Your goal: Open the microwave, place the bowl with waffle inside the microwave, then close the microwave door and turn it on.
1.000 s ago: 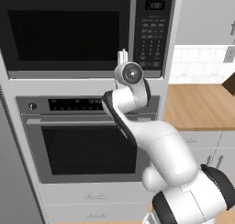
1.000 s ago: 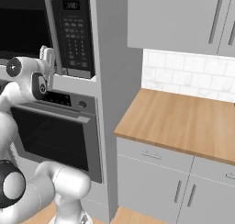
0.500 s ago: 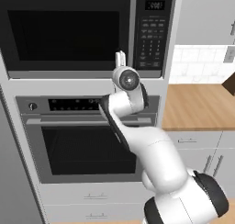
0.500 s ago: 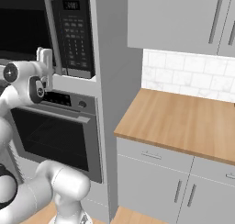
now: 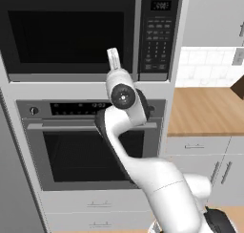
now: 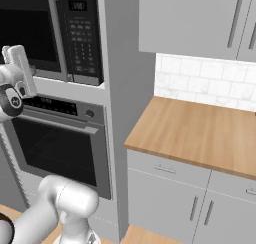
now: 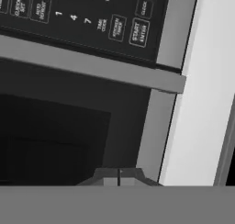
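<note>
The gripper [image 5: 113, 53] is raised in front of the microwave door's [image 5: 66, 34] lower right corner, just left of the vertical grey bar handle [image 5: 138, 34]. In the hand view its two fingertips [image 7: 108, 175] meet, so the jaws are closed on nothing. Below stands the steel oven [image 5: 90, 146], door shut. The microwave [image 6: 50, 30] is closed, its dark window hiding whatever is inside; the keypad panel [image 5: 158, 34] lies right of the handle. To the right, a bare wooden countertop [image 6: 200, 130] runs back to white tile.

one microwave [image 5: 90, 34], one oven [image 5: 90, 146]
</note>
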